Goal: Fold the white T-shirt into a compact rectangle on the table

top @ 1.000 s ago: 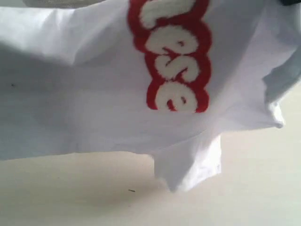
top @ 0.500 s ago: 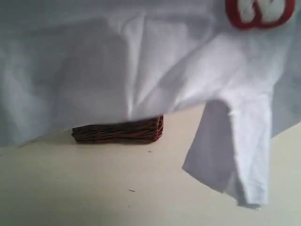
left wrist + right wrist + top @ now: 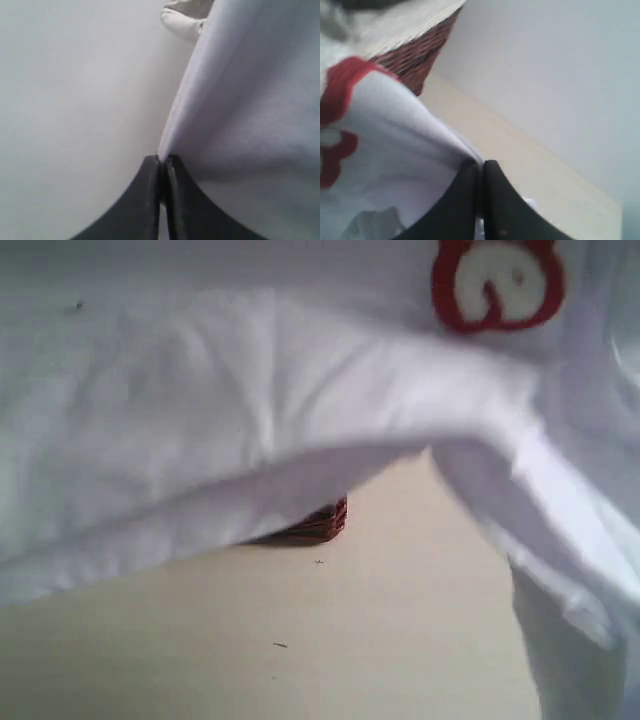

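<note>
- White T-shirt (image 3: 200, 410): one item, thin white cloth. It is raised above the table and stretched across the upper part of the exterior view, close to the camera and blurred. Its lower edge sags in a long fold from left to right, and a further fall of cloth runs down the right side. Whether that part reaches the table cannot be told.
- Lettering (image 3: 497, 285): one fuzzy white character with a red outline, on the cloth at upper right in the exterior view. More red outline shows in the right wrist view.
- Left gripper (image 3: 162, 161): black fingers pressed together, tips pinching an edge of the T-shirt. The cloth fans away from the pinch.
- Right gripper (image 3: 480, 165): black fingers likewise closed, clamping a bunched fold of the T-shirt beside the red lettering.
- Table (image 3: 300, 640): smooth cream surface beneath and behind the hanging cloth, with a few tiny dark specks (image 3: 280, 644).
- Wicker basket (image 3: 328, 520): dark reddish-brown weave, standing on the table. Only one corner shows under the shirt's edge in the exterior view. In the right wrist view its side is seen, with a cream liner (image 3: 405, 25) over the rim.
- Wall (image 3: 560, 60): plain pale grey, behind the table's far edge.
</note>
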`<control>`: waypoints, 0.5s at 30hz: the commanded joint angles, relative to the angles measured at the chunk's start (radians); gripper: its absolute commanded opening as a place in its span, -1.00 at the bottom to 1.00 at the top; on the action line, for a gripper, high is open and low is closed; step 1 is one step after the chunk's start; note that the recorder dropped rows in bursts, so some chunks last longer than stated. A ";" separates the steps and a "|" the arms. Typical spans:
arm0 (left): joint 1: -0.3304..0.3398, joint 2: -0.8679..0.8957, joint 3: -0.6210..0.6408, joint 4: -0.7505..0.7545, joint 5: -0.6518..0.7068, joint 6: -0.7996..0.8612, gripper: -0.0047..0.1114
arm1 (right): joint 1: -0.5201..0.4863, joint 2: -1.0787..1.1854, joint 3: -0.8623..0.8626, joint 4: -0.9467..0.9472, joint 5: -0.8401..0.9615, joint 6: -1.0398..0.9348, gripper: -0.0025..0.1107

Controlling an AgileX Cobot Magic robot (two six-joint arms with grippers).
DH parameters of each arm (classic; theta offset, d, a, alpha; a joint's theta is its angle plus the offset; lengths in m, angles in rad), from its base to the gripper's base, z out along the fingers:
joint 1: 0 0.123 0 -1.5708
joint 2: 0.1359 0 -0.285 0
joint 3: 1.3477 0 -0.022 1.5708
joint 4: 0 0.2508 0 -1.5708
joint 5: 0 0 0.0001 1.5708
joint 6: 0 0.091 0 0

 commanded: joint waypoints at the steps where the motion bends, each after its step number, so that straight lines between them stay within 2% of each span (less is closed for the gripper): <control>1: 0.008 -0.006 -0.002 0.056 0.083 -0.007 -0.92 | -0.010 0.007 0.017 0.796 0.102 -0.754 -0.96; 2: 0.008 -0.006 -0.002 0.056 0.089 -0.007 -0.92 | -0.010 0.015 0.017 0.924 0.102 -0.844 -0.96; 4: 0.008 -0.006 -0.002 0.063 0.091 -0.007 -0.92 | -0.010 0.038 0.017 0.760 0.102 -0.757 -0.96; 6: 0.008 -0.006 -0.002 0.064 0.089 -0.007 -0.92 | -0.010 0.058 0.017 0.389 0.067 -0.460 -0.96; 7: 0.008 -0.006 -0.002 0.068 0.089 -0.007 -0.92 | -0.010 0.058 0.017 0.198 -0.009 -0.204 -0.96; 8: 0.008 -0.006 -0.002 0.068 0.089 -0.007 -0.92 | -0.010 0.058 0.017 0.121 -0.020 -0.040 -0.96; 9: 0.008 -0.006 -0.002 0.068 0.089 -0.007 -0.92 | -0.010 0.058 0.017 0.270 0.015 -0.173 -0.96; 10: 0.008 -0.006 -0.002 0.074 0.087 -0.007 -0.92 | -0.010 0.058 0.017 0.529 0.093 -0.468 -0.96; 11: 0.008 -0.006 -0.002 0.075 0.080 -0.007 -0.92 | -0.010 0.058 0.017 0.890 0.102 -0.744 -0.96; 13: 0.008 -0.006 -0.002 0.075 0.084 -0.007 -0.92 | -0.010 0.058 0.017 1.177 0.102 -0.870 -0.96; 15: 0.008 -0.006 -0.002 0.075 0.091 -0.007 -0.92 | -0.010 0.044 0.017 1.218 -0.055 -0.853 -0.96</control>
